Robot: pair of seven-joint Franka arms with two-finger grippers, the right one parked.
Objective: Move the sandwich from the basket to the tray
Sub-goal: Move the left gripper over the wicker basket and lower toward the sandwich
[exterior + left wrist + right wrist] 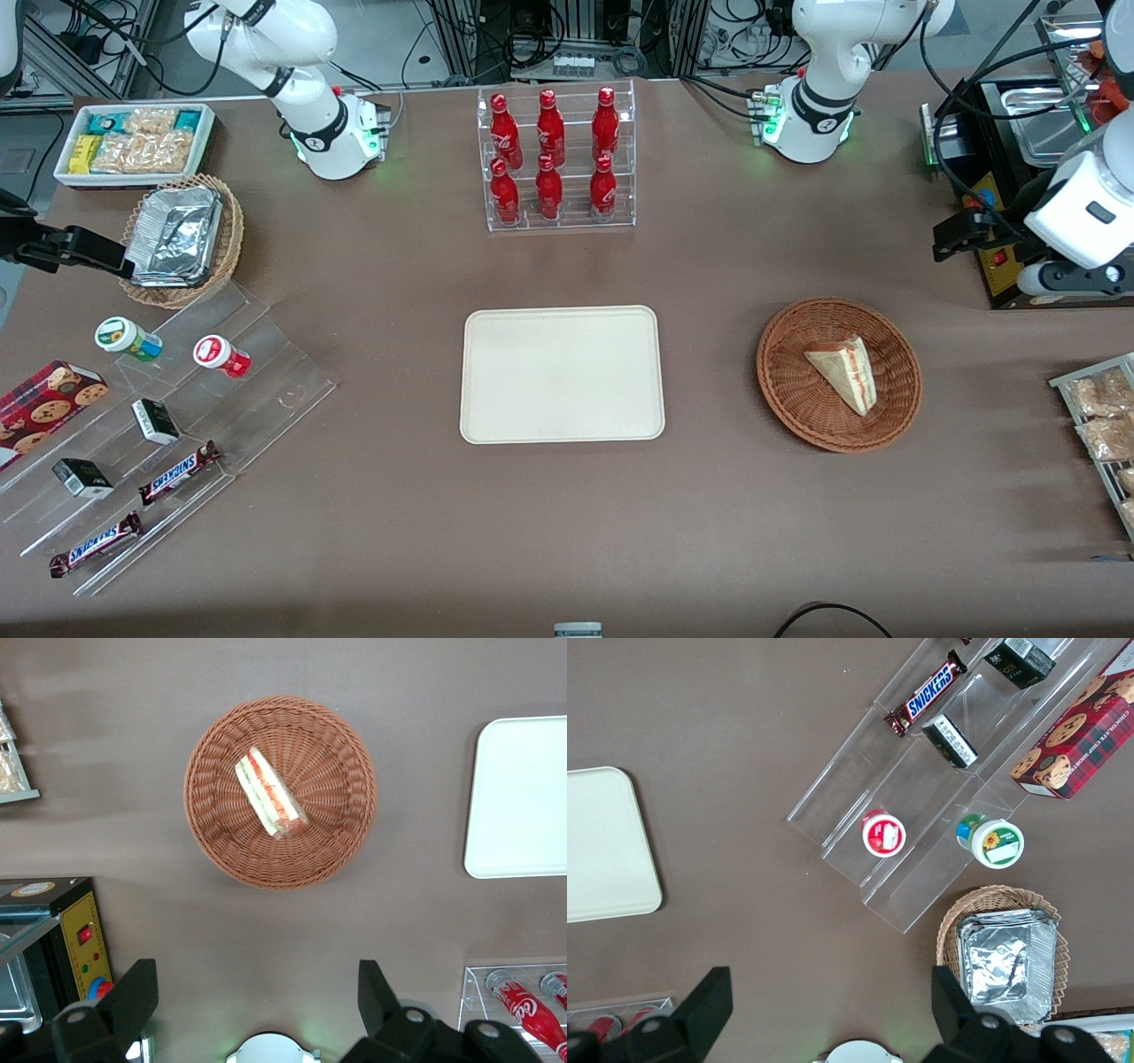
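Brown matte worktop carries a flat cream rectangular tray with rounded corners and a low rim. Toward the working arm's end sits a round reddish-brown woven wicker basket, holding a triangular pale-bread sandwich, red and green filling along its cut edge. Above, the left gripper hangs wide open, jaws holding nothing.

A matte brown table filled nearly the whole scene under even, soft light. A clear acrylic bottle rack stood on it. Farther from the front camera than the rack, black cables tangled among metal framing. From the rack toward the parked arm's end, grey floor showed past the table's edge.
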